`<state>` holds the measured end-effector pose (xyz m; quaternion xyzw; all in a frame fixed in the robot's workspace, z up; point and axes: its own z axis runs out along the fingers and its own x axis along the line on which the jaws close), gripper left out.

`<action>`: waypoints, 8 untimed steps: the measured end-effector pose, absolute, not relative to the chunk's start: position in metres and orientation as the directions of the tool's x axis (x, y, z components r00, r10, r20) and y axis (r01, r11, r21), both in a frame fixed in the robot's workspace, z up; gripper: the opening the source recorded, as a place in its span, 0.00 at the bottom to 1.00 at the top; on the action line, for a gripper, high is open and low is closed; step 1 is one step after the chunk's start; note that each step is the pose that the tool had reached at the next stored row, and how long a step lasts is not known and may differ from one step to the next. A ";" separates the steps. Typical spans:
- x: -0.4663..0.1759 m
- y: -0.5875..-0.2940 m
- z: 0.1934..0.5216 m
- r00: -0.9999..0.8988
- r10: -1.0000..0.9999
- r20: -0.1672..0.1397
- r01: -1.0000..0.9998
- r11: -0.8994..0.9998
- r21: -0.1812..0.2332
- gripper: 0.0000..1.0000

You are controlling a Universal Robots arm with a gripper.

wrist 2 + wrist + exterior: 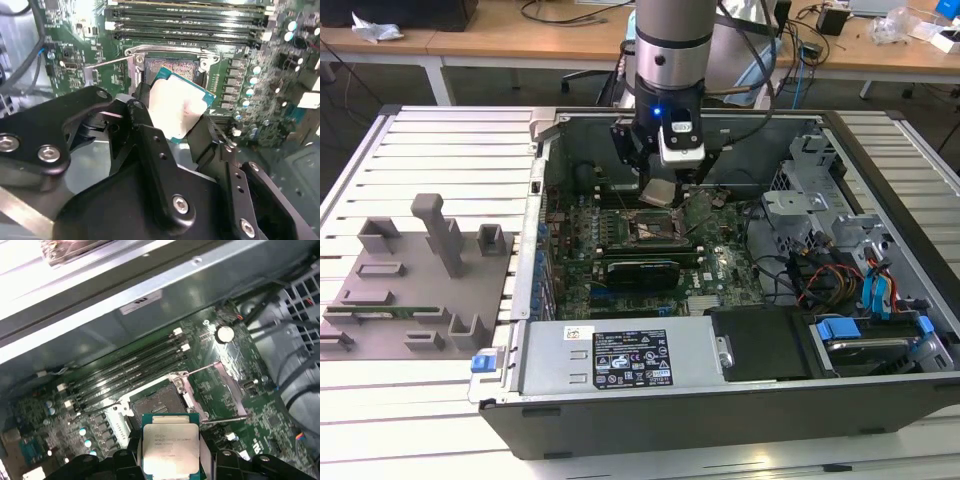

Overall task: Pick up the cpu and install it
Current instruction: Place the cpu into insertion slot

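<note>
the cpu (169,447) is a small flat square: a pale silvery metal lid with rounded corners and faint dark print, set on a thin green board that shows as a narrow rim all round. in the second wrist view its top (176,107) looks washed white by glare, with the teal edge plain along two sides. the black jaws are clamped on it from two opposite edges, one finger (145,107) on each side.

in the exterior view the cpu (657,192) hangs tilted under the arm (665,60), inside the open case (620,405), just above the socket (654,228) and apart from it. the socket (156,402) sits bare on the green board (95,435), its metal frame (226,387) swung open, beside the long black memory slots (130,374). a grey plate (415,295) lies on the slatted desk (430,130), at the exterior view's left.
</note>
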<state>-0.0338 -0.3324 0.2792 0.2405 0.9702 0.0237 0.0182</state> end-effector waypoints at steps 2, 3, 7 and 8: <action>-0.034 -0.332 0.279 -0.867 0.497 -0.024 0.496 0.867 0.055 0.54; -0.034 -0.332 0.279 -0.854 0.519 -0.024 0.518 0.854 0.055 0.54; -0.034 -0.332 0.278 -0.809 0.587 -0.024 0.585 0.809 0.055 0.54; -0.034 -0.332 0.278 -0.798 0.602 -0.024 0.600 0.798 0.055 0.54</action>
